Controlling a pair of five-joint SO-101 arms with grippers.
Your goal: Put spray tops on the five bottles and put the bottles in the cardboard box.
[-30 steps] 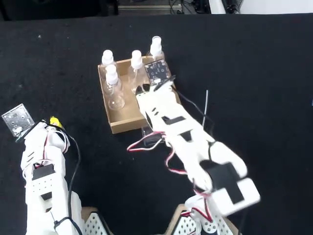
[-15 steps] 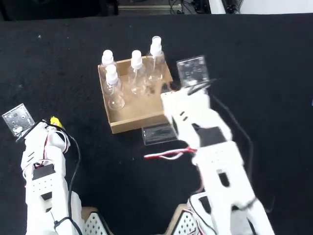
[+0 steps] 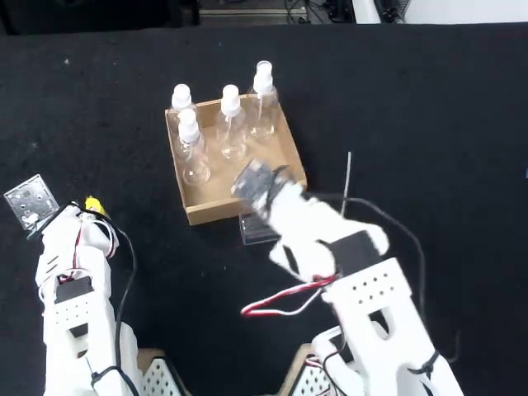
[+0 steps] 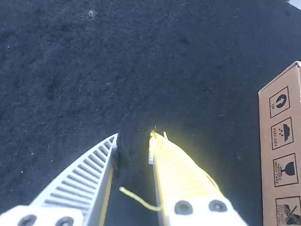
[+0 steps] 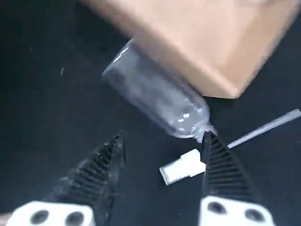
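Several clear bottles (image 3: 231, 120) with white spray tops stand upright in the cardboard box (image 3: 216, 206). One more clear bottle (image 5: 157, 96) lies uncapped on the black table against the box (image 5: 207, 37) front wall. A loose white spray top (image 5: 181, 168) with its long tube (image 5: 263, 127) lies beside the bottle's neck. My right gripper (image 5: 164, 136) hangs open just above the neck and the spray top, holding nothing. In the high view the right arm (image 3: 305, 223) covers most of that bottle (image 3: 254, 229). My left gripper (image 4: 134, 136) hovers mostly shut over bare table, left of the box (image 4: 280, 150).
The thin tube (image 3: 348, 169) lies on the table right of the box. Black cloth covers the whole table, with free room to the left, right and far side. Both arm bases stand at the near edge.
The right arm swung from over the box's far right corner out to the right, then came down in front of the box over the lying bottle. The left arm stayed still.
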